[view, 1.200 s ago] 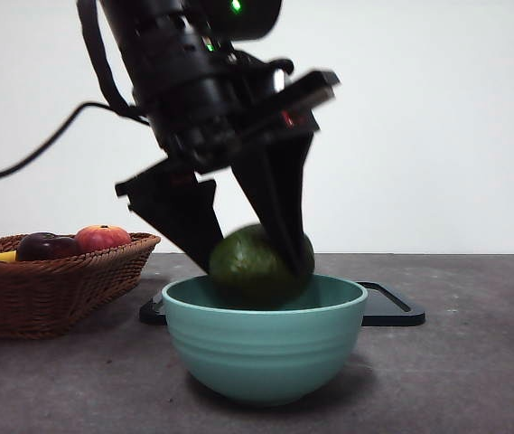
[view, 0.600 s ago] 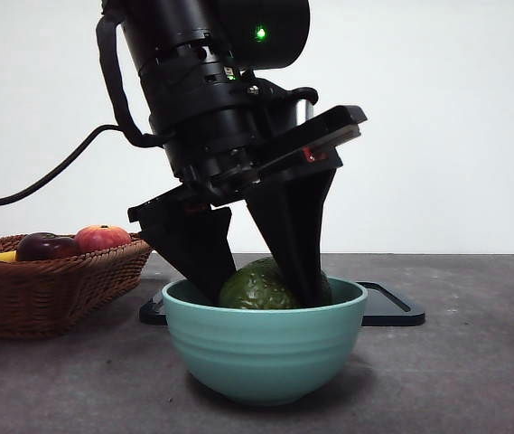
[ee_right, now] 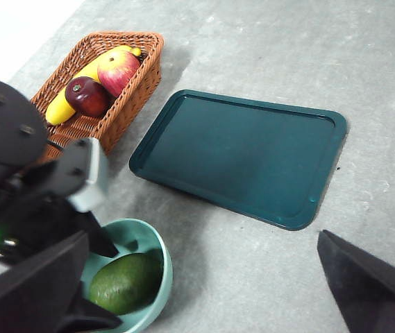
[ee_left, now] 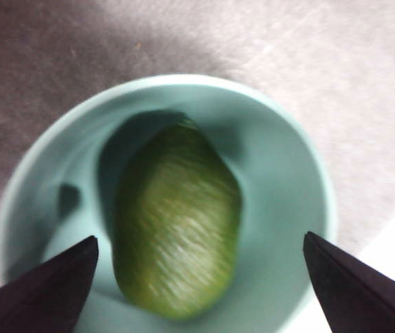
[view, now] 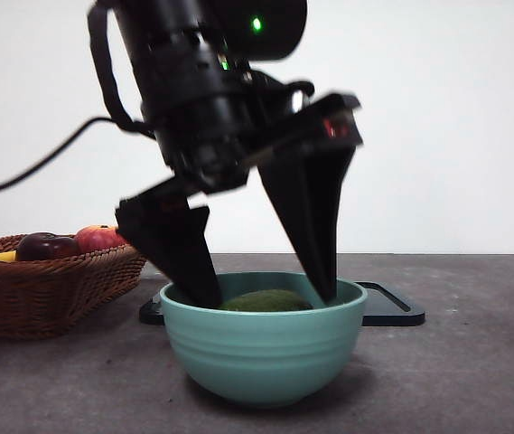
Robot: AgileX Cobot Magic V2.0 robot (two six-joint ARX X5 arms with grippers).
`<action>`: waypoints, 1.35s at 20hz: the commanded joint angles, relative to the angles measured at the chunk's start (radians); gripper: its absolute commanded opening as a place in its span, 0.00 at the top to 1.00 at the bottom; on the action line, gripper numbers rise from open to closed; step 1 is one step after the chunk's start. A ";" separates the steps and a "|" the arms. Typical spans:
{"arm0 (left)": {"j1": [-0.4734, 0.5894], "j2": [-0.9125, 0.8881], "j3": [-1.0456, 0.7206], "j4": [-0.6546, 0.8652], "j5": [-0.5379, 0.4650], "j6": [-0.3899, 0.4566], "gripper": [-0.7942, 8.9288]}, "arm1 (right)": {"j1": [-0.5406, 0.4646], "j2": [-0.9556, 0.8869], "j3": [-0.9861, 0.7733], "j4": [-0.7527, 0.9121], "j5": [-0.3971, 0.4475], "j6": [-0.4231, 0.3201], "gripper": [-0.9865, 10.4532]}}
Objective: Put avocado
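While the avocado lies on its side in the bottom of the teal bowl, the left gripper stands directly over it with its two black jaws spread wide, holding nothing. Seen from the front, one jaw tip dips inside the bowl's rim at about 9 o'clock of the fruit and the other at about 3 o'clock, the latter with a visible gap to the green skin. The left wrist view confirms it: the avocado fills the middle of the bowl, and the jaw tips sit far out at either side, clear of the fruit. Whether a tip brushes the bowl's inner wall cannot be told. Only the top of the avocado shows above the rim from the front. From the right wrist view, the bowl with the avocado is near the dark green tray, which lies flat at roughly 1 o'clock of it, and a wicker basket holding a maroon fruit, a red-orange fruit and a banana sits at about 11 o'clock. The right gripper waits high above the table, jaws wide apart and empty.
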 commanded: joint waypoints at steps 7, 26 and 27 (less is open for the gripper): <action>-0.012 -0.296 0.026 -0.007 -0.086 0.049 0.36 | 0.006 0.004 0.017 0.011 -0.001 -0.010 0.38; 0.021 -1.226 -0.389 -0.154 -0.362 -0.085 0.31 | 0.006 0.006 0.017 0.003 -0.001 -0.011 0.38; 0.021 -1.259 -0.398 -0.165 -0.367 -0.085 0.31 | 0.006 0.006 0.017 -0.004 -0.001 -0.011 0.38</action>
